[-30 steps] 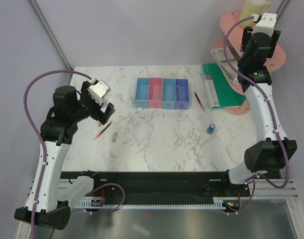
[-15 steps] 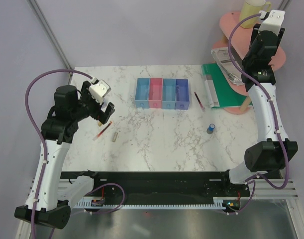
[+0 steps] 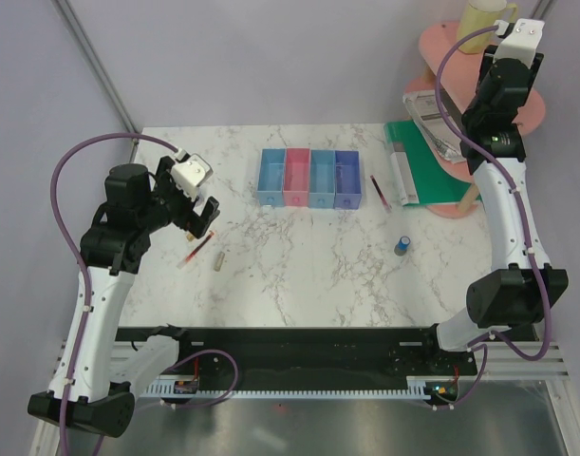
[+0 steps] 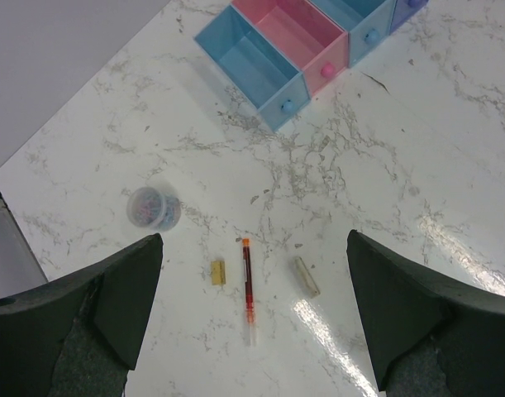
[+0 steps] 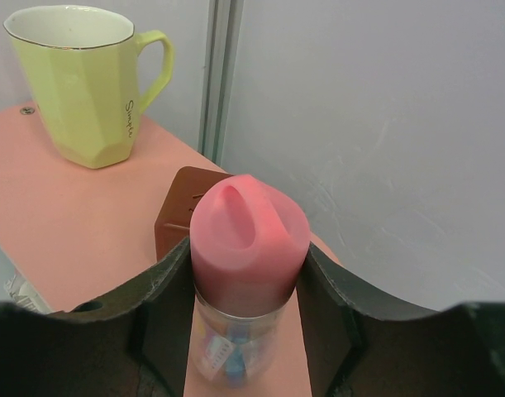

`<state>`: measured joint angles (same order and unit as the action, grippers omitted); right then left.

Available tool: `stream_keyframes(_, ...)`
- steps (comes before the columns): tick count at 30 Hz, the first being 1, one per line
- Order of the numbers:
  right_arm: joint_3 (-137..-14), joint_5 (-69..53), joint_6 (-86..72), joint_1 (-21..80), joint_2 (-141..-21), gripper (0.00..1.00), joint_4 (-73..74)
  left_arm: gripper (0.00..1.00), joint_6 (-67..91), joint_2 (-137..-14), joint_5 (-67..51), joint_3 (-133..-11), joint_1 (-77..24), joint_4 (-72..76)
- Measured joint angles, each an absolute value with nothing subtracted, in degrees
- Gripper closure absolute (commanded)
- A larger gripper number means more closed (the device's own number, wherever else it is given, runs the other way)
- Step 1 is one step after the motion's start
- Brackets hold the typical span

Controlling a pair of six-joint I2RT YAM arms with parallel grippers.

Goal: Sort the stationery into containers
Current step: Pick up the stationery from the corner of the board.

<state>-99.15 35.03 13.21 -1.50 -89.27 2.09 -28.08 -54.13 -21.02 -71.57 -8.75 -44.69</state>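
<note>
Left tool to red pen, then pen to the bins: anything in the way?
Nothing visible. The open left tool hovers over the pen with only air between. A stick and a yellow bit lie either side, apart from it. Bare marble runs from the pen to the bins.

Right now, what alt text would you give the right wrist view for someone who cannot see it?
The right pincer grips a clear plastic tube with a rounded pink cap between its two dark fingers, over a salmon-pink shelf. Behind stand a small brown block and a pale yellow ceramic mug, against a grey wall.
</note>
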Motion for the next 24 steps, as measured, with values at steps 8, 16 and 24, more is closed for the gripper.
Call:
stream_keyframes(8,-99.2,35.0,13.2,-1.8,-89.3,0.99,2.1,0.00,-28.1,-54.0,-21.0,-71.3,-8.8,-44.7)
stream_keyframes(16,-99.2,35.0,13.2,-1.8,-89.3,1.00,2.1,0.00,-28.1,-53.5,-21.0,-70.9,-8.8,-44.8)
stream_keyframes(24,-99.2,35.0,13.1,-1.8,-89.3,1.00,2.1,0.00,-28.1,-53.1,-21.0,-70.9,-8.8,-44.9)
